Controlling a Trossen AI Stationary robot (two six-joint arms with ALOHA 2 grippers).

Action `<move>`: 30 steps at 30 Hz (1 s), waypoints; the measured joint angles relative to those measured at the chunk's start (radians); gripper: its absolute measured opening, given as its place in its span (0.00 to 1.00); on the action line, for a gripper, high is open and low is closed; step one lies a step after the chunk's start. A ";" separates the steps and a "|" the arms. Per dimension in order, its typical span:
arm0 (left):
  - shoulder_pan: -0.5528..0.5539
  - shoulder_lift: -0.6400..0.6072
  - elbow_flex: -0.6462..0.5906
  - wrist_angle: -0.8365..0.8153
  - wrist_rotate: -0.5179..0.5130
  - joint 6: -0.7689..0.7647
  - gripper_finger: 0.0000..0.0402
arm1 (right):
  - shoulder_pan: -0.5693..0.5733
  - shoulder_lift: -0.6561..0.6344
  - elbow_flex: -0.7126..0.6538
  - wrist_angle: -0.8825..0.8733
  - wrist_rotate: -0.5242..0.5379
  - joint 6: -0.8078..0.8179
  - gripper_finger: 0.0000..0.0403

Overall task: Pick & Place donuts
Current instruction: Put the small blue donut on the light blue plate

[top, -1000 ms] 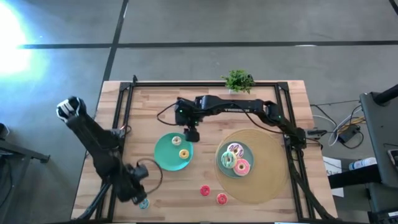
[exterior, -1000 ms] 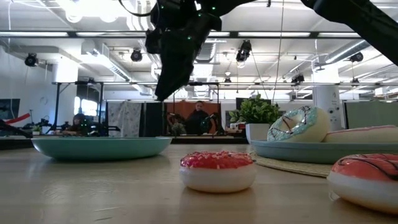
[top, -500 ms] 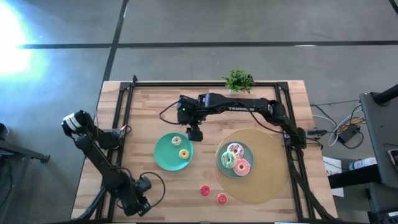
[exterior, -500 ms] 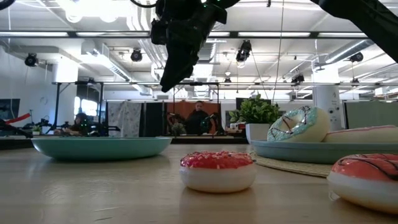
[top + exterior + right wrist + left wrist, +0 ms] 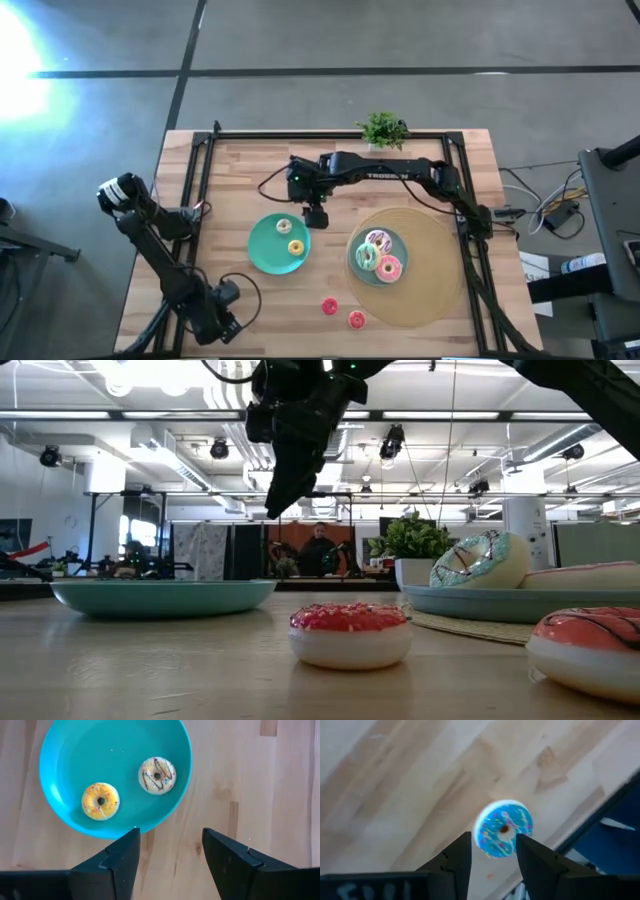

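My left gripper [image 5: 222,326] is open at the table's near left corner. It hangs over a teal sprinkled donut [image 5: 502,835] that lies flat on the wood. In the left wrist view its fingers [image 5: 457,862] stand on either side of the donut; in the high view the gripper hides it. My right gripper [image 5: 315,215] [image 5: 278,500] is open and empty above the far rim of the left teal plate [image 5: 262,245] [image 5: 70,765]. That plate holds a yellow donut [image 5: 100,800] and a white dark-striped donut [image 5: 157,775]. The right teal plate [image 5: 352,262] carries three donuts [image 5: 377,254]. Two red donuts [image 5: 329,306] [image 5: 356,319] lie on the table.
The right plate sits on a round woven mat [image 5: 430,270]. A small potted plant [image 5: 382,130] stands at the far edge. A black frame [image 5: 200,170] borders the table's left, far and right sides. In the low view a red donut [image 5: 350,632] lies close to the camera.
My left gripper has swung toward the table's near edge and now covers the teal donut, which showed beside it in the high view a second ago. My right gripper has drifted a little toward the table's right. No donut has moved.
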 joint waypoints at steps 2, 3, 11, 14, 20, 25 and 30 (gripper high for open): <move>0.000 0.004 -0.001 0.012 0.001 0.023 0.32 | 0.000 0.000 -0.001 0.000 0.000 0.008 0.51; 0.000 0.008 -0.001 0.014 0.003 0.035 0.32 | 0.000 0.000 -0.002 0.001 0.000 0.008 0.51; 0.000 0.058 -0.005 0.024 0.016 0.071 0.32 | 0.000 0.000 -0.002 0.004 0.000 0.015 0.51; 0.001 0.075 -0.008 0.058 0.023 0.074 0.31 | 0.000 0.000 -0.002 0.004 0.000 0.015 0.51; 0.005 0.083 -0.036 0.132 0.034 0.057 0.14 | 0.000 -0.016 -0.003 0.001 0.000 0.015 0.51; 0.037 0.063 -0.050 0.152 0.000 0.094 0.02 | -0.002 -0.085 -0.013 -0.003 0.000 0.049 0.51; 0.132 -0.025 -0.055 0.044 -0.085 0.153 0.00 | -0.002 -0.173 -0.120 0.018 0.020 0.082 0.51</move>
